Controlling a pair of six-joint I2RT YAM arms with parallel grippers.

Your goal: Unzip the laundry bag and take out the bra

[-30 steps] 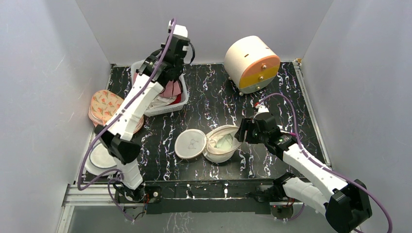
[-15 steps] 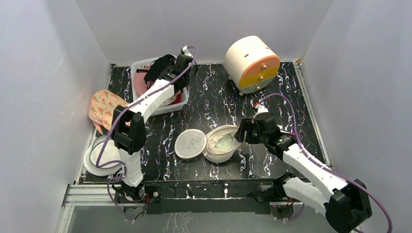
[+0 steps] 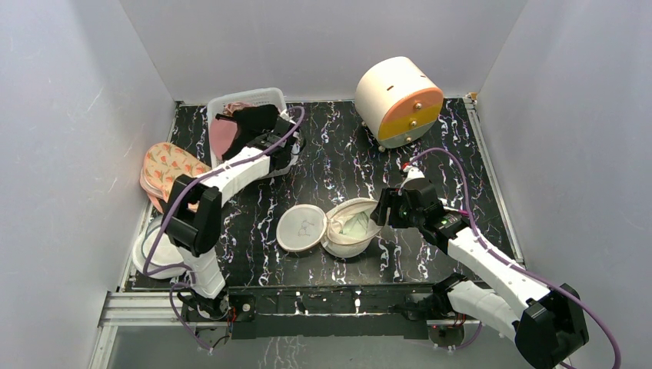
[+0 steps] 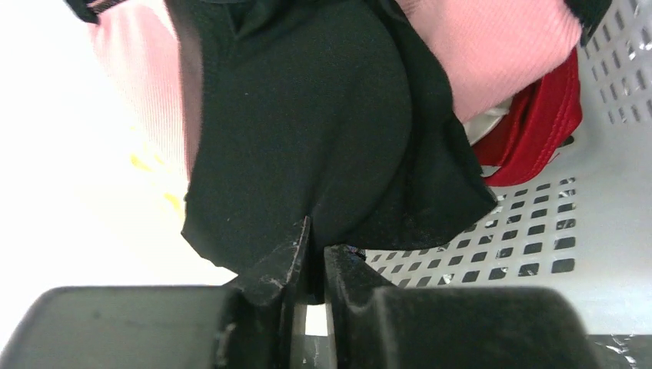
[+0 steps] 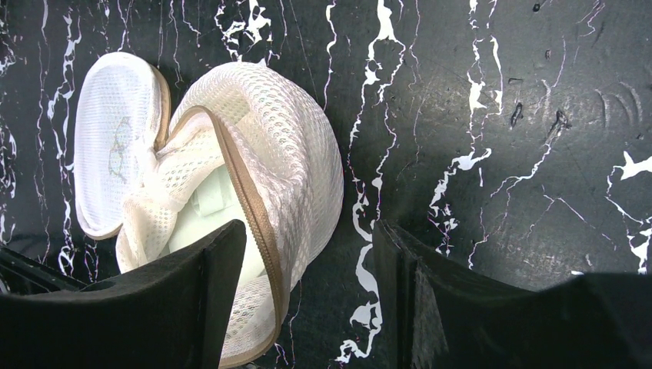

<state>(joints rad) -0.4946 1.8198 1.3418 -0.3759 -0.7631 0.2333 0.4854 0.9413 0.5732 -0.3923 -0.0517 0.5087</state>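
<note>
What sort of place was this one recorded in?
Probably a lab test cell staged for laundry, not a home: plain pale walls box in a black marbled table, which carries a white perforated laundry basket and an unzipped mesh laundry bag.

Jaws: dark, standing apart at the near edge of the view, holding nothing.
Laundry bag [image 5: 284, 131]: white mesh, gaping open ahead and to the left of the jaws; its near wall reaches into the gap, close to the left jaw and apart from the right.
Zip edge [image 5: 240, 178]: tan band around the opening, passing just beside the left jaw.
Flap [image 5: 115, 138]: round mesh, folded out farthest left.
Inside: pale cloth [image 5: 211, 207], partly hidden behind the left jaw.
Desk [image 5: 500, 115]: black with white veins, ahead of the right jaw.
</note>
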